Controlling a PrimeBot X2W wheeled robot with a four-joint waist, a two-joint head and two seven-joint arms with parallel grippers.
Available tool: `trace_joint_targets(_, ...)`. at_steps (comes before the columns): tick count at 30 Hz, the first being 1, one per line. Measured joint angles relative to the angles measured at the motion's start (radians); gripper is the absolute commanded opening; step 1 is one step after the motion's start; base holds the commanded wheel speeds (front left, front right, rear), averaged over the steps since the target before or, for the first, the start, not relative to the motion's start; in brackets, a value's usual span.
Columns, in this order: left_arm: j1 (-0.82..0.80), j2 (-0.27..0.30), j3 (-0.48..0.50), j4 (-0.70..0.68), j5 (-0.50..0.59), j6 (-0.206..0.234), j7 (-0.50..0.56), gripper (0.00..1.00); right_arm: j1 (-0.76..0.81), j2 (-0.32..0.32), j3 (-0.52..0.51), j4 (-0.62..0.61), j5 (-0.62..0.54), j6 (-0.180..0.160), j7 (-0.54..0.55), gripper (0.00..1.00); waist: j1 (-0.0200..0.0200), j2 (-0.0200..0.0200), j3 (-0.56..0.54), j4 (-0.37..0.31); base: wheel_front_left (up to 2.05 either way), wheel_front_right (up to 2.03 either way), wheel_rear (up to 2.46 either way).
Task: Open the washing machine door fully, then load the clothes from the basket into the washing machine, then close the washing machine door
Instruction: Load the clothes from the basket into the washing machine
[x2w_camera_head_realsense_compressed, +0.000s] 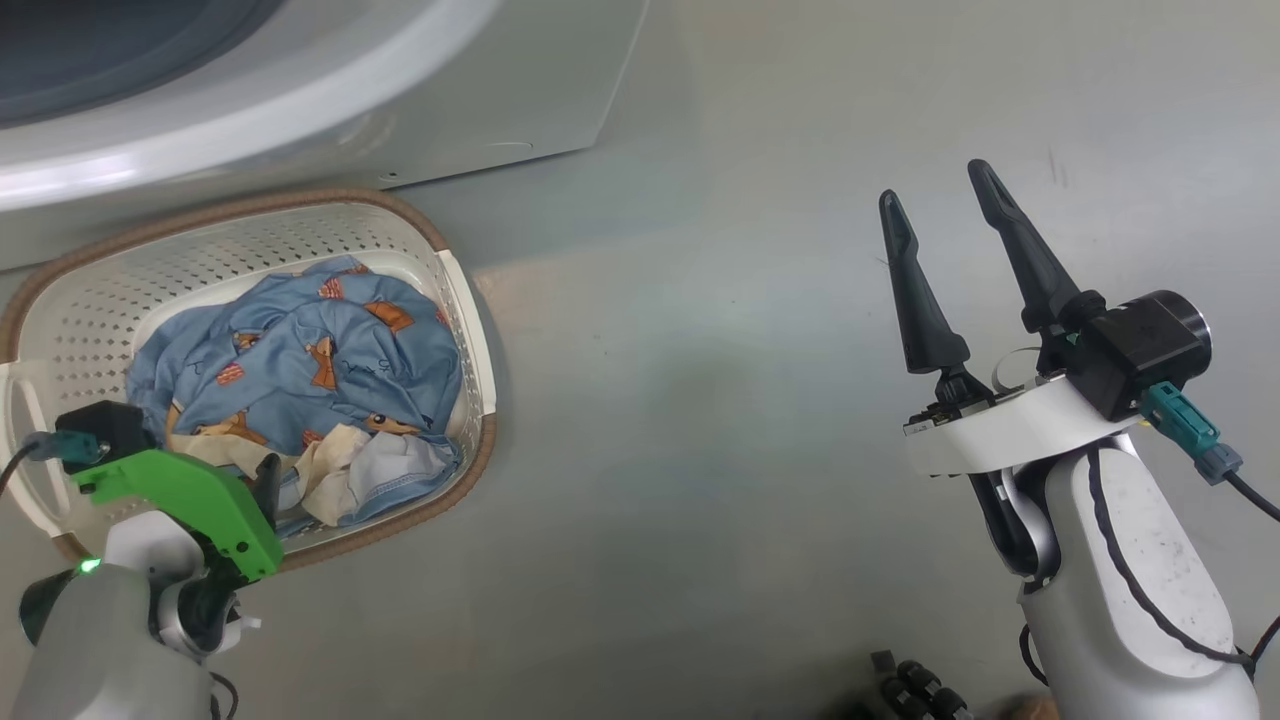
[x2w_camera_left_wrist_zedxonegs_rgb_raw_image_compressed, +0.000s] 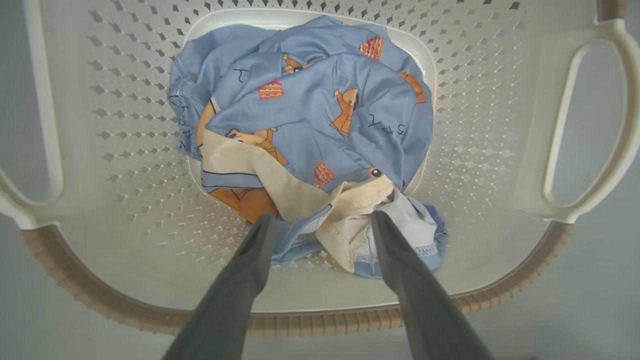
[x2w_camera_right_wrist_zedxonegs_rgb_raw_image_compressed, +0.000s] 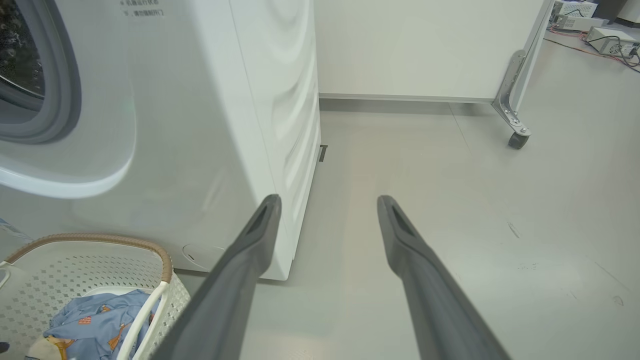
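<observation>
Your left arm bends down over the near end of the basket (x2w_camera_head_realsense_compressed: 440, 245), its green wrist cover (x2w_camera_head_realsense_compressed: 190, 500) above the rim. The left gripper (x2w_camera_left_wrist_zedxonegs_rgb_raw_image_compressed: 322, 217) points into the basket with its fingers spread wide. They stand on either side of the cream and pale-blue piece (x2w_camera_left_wrist_zedxonegs_rgb_raw_image_compressed: 350, 220) at the near edge of the clothes (x2w_camera_head_realsense_compressed: 300, 360), and nothing is gripped between them. You cannot tell whether the tips touch the fabric.

Your right arm is held out over bare floor (x2w_camera_head_realsense_compressed: 700, 450), well apart from the basket. The right gripper (x2w_camera_head_realsense_compressed: 935, 185) points forward, its fingers parted and empty.

The clothes lie bunched in the bottom of the basket, blue fabric on top and the cream piece toward you. The basket sits on the floor just in front of the washing machine (x2w_camera_head_realsense_compressed: 450, 110), close to its lower front panel. In the right wrist view you see the machine's mouth with the grey gasket (x2w_camera_right_wrist_zedxonegs_rgb_raw_image_compressed: 65, 90) and the steel drum (x2w_camera_right_wrist_zedxonegs_rgb_raw_image_compressed: 15, 50) behind it.

The floor is smooth pale grey with a few scuffs. Beyond the machine stands a white panel (x2w_camera_right_wrist_zedxonegs_rgb_raw_image_compressed: 415, 45) on a metal leg with a castor (x2w_camera_right_wrist_zedxonegs_rgb_raw_image_compressed: 518, 140), and some equipment with cables (x2w_camera_right_wrist_zedxonegs_rgb_raw_image_compressed: 607, 40) lies far off on the floor
</observation>
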Motion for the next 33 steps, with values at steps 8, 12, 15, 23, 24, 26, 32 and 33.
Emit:
trace_joint_targets(8,-0.065,0.000,0.001,0.058,-0.025,-0.021,0.039,1.00,-0.017,0.000,-0.008,-0.001,-0.007,0.000,0.000,1.00,-0.0001,0.0000,0.057,-0.005,0.00,0.00,0.00)
trace_joint_targets(12,-0.094,0.001,0.001,0.087,-0.025,-0.029,0.046,1.00,-0.017,0.001,-0.026,-0.004,-0.008,0.000,0.000,1.00,-0.0001,0.0000,0.085,-0.004,0.00,0.00,0.00)
trace_joint_targets(15,-0.115,0.001,0.001,0.109,-0.026,-0.031,0.047,1.00,-0.017,0.001,-0.034,-0.005,-0.010,0.000,0.000,1.00,-0.0001,0.0000,0.104,0.000,0.00,0.00,0.00)
trace_joint_targets(23,-0.160,0.002,-0.004,0.155,-0.032,-0.048,0.047,1.00,-0.027,0.002,-0.049,-0.018,-0.020,0.000,0.000,1.00,-0.0001,0.0000,0.146,0.012,0.00,0.00,0.00)
trace_joint_targets(24,-0.166,0.002,-0.005,0.160,-0.032,-0.048,0.047,1.00,-0.028,0.002,-0.049,-0.019,-0.022,0.000,0.000,1.00,-0.0001,0.0000,0.151,0.013,0.00,0.00,0.00)
trace_joint_targets(26,-0.181,0.002,-0.007,0.170,-0.032,-0.049,0.047,1.00,-0.031,0.001,-0.049,-0.023,-0.025,0.000,0.000,1.00,-0.0001,0.0000,0.161,0.015,0.00,0.00,0.00)
trace_joint_targets(32,-0.214,0.004,-0.017,0.192,-0.032,-0.061,0.043,1.00,-0.033,-0.001,-0.050,-0.028,-0.026,0.000,0.000,1.00,-0.0001,0.0000,0.190,0.020,0.00,0.00,0.00)
trace_joint_targets(33,-0.217,0.005,-0.019,0.198,-0.032,-0.064,0.039,1.00,-0.033,-0.001,-0.050,-0.029,-0.029,0.000,0.000,1.00,-0.0001,0.0000,0.195,0.021,0.00,0.00,0.00)
